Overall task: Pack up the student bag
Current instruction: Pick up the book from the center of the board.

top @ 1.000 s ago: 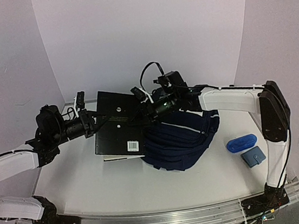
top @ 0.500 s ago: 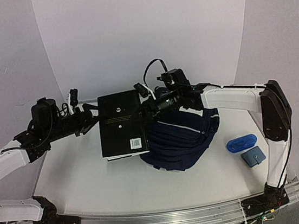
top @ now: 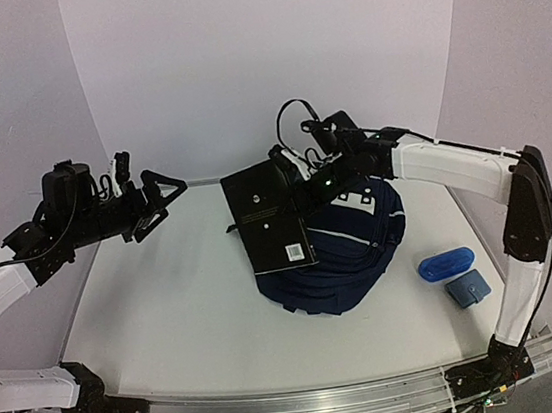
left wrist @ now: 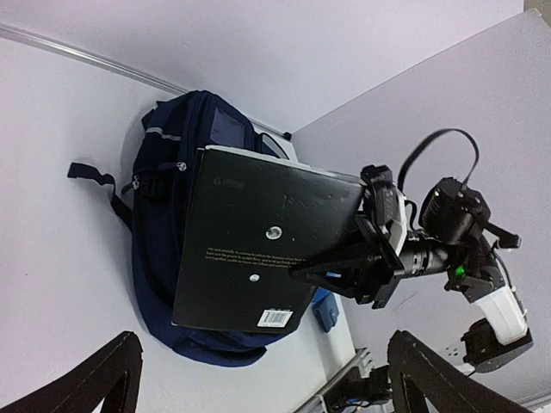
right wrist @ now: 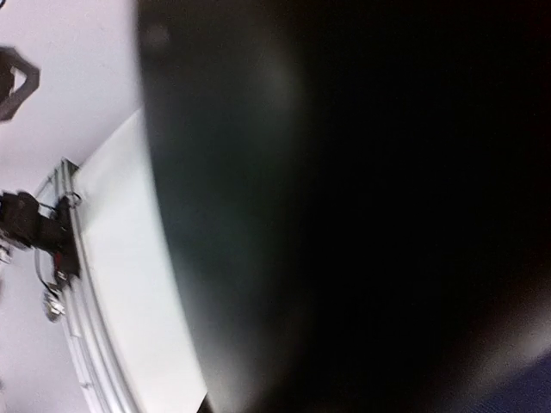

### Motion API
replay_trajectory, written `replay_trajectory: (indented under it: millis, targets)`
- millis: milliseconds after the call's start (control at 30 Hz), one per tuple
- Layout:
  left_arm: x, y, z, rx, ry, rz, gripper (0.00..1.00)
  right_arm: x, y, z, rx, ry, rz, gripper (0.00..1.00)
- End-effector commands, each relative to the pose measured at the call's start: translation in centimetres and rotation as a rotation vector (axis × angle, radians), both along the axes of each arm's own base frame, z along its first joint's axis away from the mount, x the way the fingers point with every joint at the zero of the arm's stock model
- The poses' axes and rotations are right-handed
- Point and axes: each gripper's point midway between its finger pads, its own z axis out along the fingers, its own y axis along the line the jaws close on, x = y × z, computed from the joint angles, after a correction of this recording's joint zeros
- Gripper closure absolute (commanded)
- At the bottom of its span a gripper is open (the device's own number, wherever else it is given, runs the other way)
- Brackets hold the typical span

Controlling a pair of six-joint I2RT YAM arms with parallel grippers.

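Observation:
The student bag, navy with white stripes and a dotted white patch, lies on the table right of centre. A black book with a barcode label hangs tilted over the bag's left side, and my right gripper is shut on its upper right edge. The left wrist view shows the book in front of the bag, with the right gripper clamping its edge. The book fills the right wrist view and hides those fingers. My left gripper hangs open and empty, well left of the book.
A small blue pouch and a blue-grey case lie on the table right of the bag. The white table ends in a metal rail at the near edge. Purple walls close off the back and sides.
My left gripper opened, let go of the book and drew back to the left. My right gripper closed on the book and carried it right, over the bag.

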Motion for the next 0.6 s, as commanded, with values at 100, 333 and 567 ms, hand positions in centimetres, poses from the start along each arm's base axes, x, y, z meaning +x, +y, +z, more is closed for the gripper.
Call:
replay_trajectory:
  millis: [100,333,567]
  targets:
    - [-0.7,-2.0,6.0,-0.197,-0.009,-0.092,0.00,-1.7,0.0,14.1,-0.033,-0.611,0.082,1.00]
    - [-1.3,-1.4,9.5,-0.272,-0.050,-0.086,0.00,-5.1,1.4,16.0,-0.296,-0.933,0.215,1.00]
    - [-0.8,-2.3,6.5,-0.354,0.061,-0.094,0.00,-0.8,-0.9,15.7,-0.682,-1.300,-0.012,1.00]
